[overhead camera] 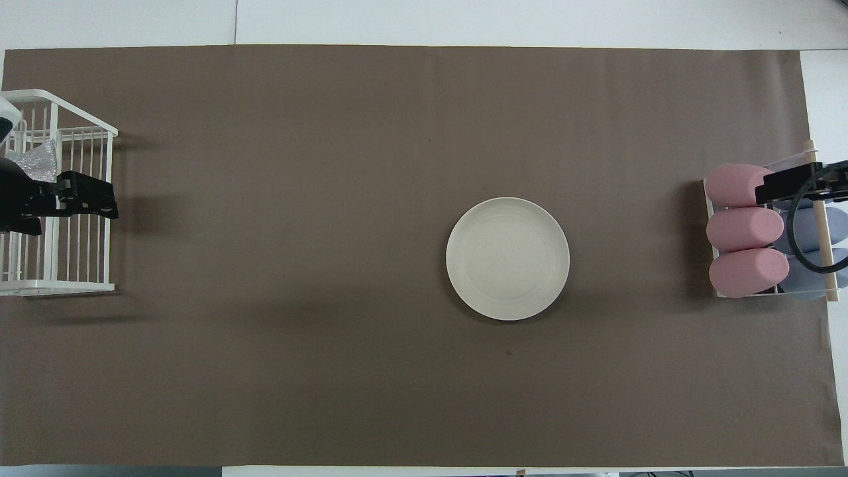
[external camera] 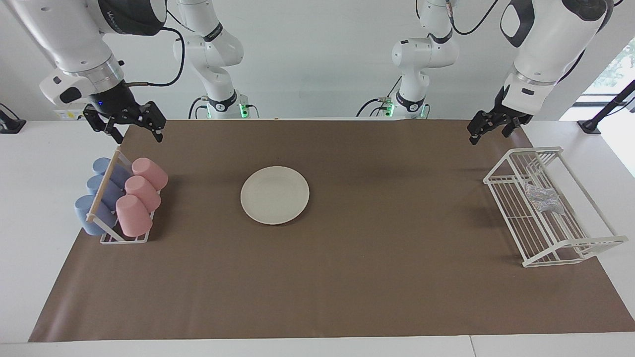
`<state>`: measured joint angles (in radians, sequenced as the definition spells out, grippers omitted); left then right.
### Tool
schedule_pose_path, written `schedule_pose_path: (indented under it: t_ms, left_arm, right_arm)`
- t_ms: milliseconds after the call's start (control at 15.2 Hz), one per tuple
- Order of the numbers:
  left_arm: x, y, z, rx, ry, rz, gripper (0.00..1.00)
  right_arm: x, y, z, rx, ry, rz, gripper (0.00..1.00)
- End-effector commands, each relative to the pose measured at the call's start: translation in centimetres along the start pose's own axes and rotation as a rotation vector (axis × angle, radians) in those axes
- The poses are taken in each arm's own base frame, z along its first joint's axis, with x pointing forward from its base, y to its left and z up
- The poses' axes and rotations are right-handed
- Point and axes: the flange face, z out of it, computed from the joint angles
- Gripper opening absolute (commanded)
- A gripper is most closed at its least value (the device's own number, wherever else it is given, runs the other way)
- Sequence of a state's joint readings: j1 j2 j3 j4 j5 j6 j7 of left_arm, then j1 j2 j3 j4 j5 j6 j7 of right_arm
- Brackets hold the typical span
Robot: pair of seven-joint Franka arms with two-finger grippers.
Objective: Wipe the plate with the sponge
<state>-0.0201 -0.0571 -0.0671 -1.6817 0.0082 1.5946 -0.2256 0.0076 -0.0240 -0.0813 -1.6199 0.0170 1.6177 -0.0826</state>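
Meanwhile the sponge [external camera: 542, 197] is lying in the white wire rack [external camera: 585, 244] at the left arm's end, the plate [external camera: 274, 195] is sitting mid-mat, the left gripper [external camera: 492, 128] is hanging released above the rack's robot-side end, and the right gripper [external camera: 130, 126] is waiting spread over the cup rack [external camera: 119, 237].

One plate [external camera: 275, 195], one sponge [external camera: 542, 199], three pink cups [external camera: 141, 195] and three blue cups [external camera: 99, 194], two racks, one [external camera: 123, 239] at the frame's left, one [external camera: 570, 255] at its right, one brown mat [external camera: 347, 277], and two grippers, left [external camera: 491, 130] and right [external camera: 126, 129]
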Motion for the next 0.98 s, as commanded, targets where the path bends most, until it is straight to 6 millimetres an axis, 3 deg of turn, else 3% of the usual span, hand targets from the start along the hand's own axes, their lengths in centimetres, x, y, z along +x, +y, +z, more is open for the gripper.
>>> schedule_pose_path:
  t_ms: [0,394,919]
  left_arm:
    - [-0.6,-0.5,0.6,-0.032,-0.034,0.012,1.0]
    - [-1.5,1.1,1.0,-0.013,-0.082,0.081,1.0]
    - [-1.4,1.0,0.9,-0.017,-0.078,0.091,1.0]
  right_arm:
    - [0.3,0.2,-0.2,-0.004,0.001,0.007,1.0]
    - [0.3,0.2,-0.2,-0.004,0.001,0.015,1.0]
    - [0.3,0.1,-0.2,-0.006,-0.002,0.012,1.0]
